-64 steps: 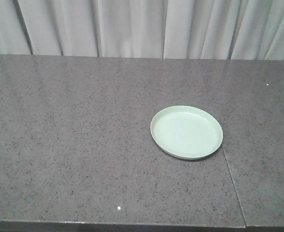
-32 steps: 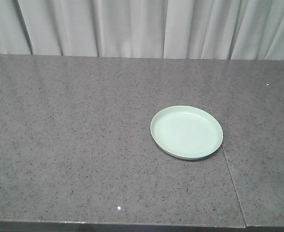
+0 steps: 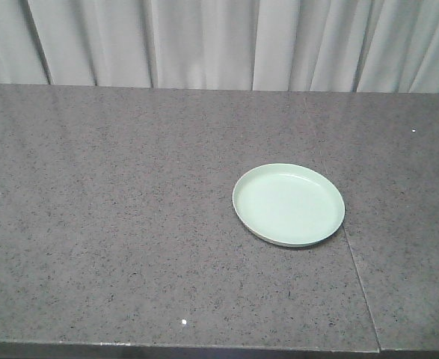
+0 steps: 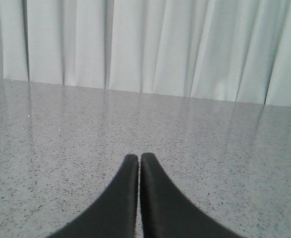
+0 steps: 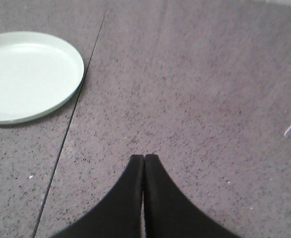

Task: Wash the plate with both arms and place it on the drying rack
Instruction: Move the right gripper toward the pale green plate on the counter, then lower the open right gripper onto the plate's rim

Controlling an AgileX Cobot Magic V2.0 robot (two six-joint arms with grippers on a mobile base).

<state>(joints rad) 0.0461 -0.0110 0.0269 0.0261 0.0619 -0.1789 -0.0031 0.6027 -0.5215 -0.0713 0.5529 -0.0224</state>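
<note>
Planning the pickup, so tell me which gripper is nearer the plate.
Right, probably. The right gripper has the plate ahead to its left, just across the counter seam. The left gripper sees only counter and curtain, no plate.

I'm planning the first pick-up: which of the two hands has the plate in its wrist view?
The right hand: its view shows the plate, off to the left. The left hand sees only counter and curtain.

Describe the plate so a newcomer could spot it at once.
Start at the speckled grey countertop before the pale curtain. Right of centre, just left of a thin seam, lies the plate. Round and pale mint-green, it is the one light shape on the dark stone.
</note>
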